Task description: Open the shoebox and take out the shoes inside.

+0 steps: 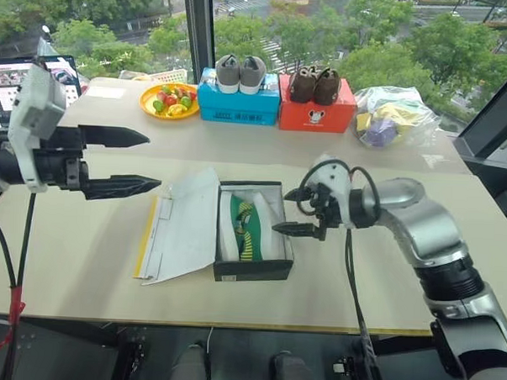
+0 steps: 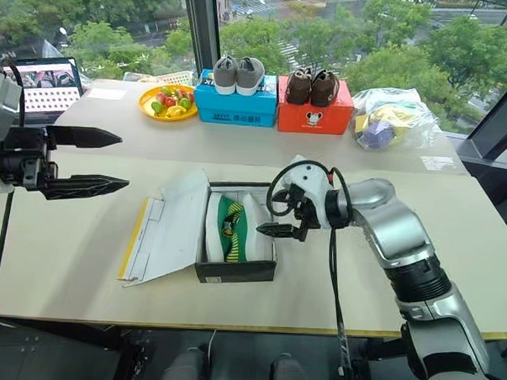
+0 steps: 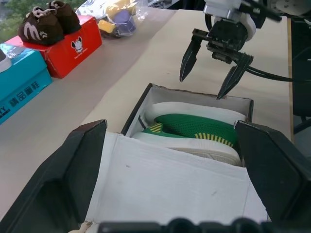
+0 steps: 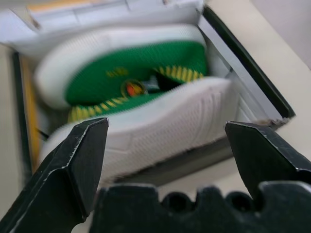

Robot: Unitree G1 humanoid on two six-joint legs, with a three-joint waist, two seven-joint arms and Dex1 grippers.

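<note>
Shoebox lid lies flipped aside; the 2 shoes remain inside. Both grippers, left and right, have jaws released. Next: right reaches in and grasps 1.

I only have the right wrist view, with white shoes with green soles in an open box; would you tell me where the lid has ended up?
Observer: The yellow-edged cardboard lid lies flipped open flat on the table, on the box's left.
Operator: Thank you. Where is the left gripper?
Observer: The left gripper hovers open above the table, left of the lid, holding nothing.
Operator: What stands behind the box?
Observer: A blue box carrying grey shoes.
</note>
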